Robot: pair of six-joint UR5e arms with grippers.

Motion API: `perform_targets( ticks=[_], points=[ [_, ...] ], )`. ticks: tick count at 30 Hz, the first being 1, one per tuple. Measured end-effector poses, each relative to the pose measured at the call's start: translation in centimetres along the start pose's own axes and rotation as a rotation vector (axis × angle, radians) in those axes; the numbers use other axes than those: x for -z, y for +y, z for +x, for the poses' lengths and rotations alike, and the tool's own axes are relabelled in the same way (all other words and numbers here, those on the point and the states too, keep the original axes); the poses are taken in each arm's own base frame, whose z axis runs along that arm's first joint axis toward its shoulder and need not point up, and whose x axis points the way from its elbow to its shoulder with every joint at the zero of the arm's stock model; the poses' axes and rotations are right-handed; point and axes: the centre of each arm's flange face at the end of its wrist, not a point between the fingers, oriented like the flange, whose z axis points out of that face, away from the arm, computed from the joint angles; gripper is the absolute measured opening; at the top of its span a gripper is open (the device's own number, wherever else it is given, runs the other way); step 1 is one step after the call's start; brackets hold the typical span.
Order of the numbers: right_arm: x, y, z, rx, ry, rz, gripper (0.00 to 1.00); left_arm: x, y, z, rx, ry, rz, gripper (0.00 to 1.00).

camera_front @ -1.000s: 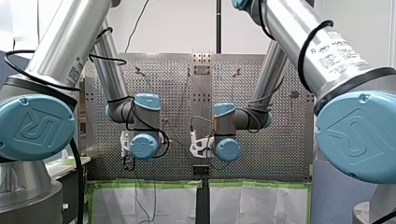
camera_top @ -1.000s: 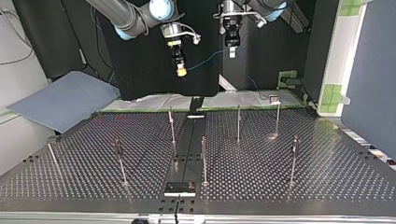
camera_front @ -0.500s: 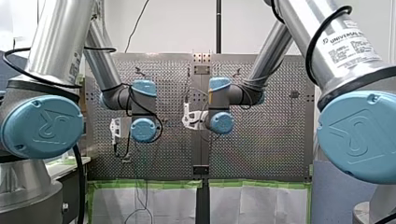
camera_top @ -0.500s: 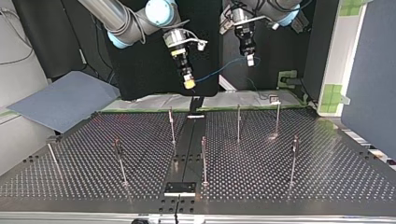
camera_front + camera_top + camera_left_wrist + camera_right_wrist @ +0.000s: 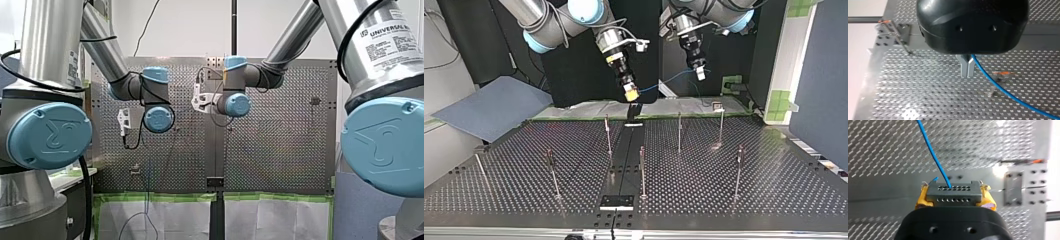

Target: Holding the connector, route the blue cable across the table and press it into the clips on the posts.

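Perforated metal table (image 5: pixel 724 190) fills the lower half of the top view, thin posts (image 5: pixel 642 170) standing upright across it from 9 o'clock round to 3 o'clock. A grey-blue sheet (image 5: pixel 494 107) lies off the table's edge at about 10 o'clock. Both arms hang in the air beyond the far edge, clear of the posts. The right gripper (image 5: pixel 630 92) sits near 12 o'clock, tilted, its yellow pads (image 5: pixel 923 197) clamped on either side of the grey connector (image 5: pixel 953 193). The cable (image 5: pixel 669 79) leaves the connector's face and runs in a shallow sag towards 1 o'clock, where the left gripper (image 5: pixel 700 75) holds it. That gripper's metal fingers (image 5: pixel 964 67) are nearly closed with a narrow gap showing, and the cable comes out right at their side, so it looks pinched there. Past that gripper it drops away behind the table. No part of the cable touches a post
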Motion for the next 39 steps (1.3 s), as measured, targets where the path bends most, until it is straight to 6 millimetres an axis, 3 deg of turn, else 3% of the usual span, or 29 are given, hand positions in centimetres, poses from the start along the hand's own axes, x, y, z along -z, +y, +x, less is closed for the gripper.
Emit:
perform_targets(
  ticks=[7,20,31,39],
  points=[
    [-1.5,-0.9,4.1,-0.034,0.025,0.042,0.0,-1.3,-0.4,-4.1,0.07,-0.051,-0.034,0.0],
    [-4.2,-1.8,5.7,-0.039,-0.028,0.078,0.0,-3.9,-0.5,-12.0,0.153,-0.15,-0.092,0.0],
    [-5.9,-2.8,9.0,-0.053,-0.038,0.102,0.0,-5.7,-0.1,-13.0,0.145,-0.167,-0.099,0.0],
    [-7.1,-3.3,11.8,-0.063,-0.031,0.114,0.0,-8.4,0.1,-14.0,0.129,-0.174,-0.107,0.0]
  ],
)
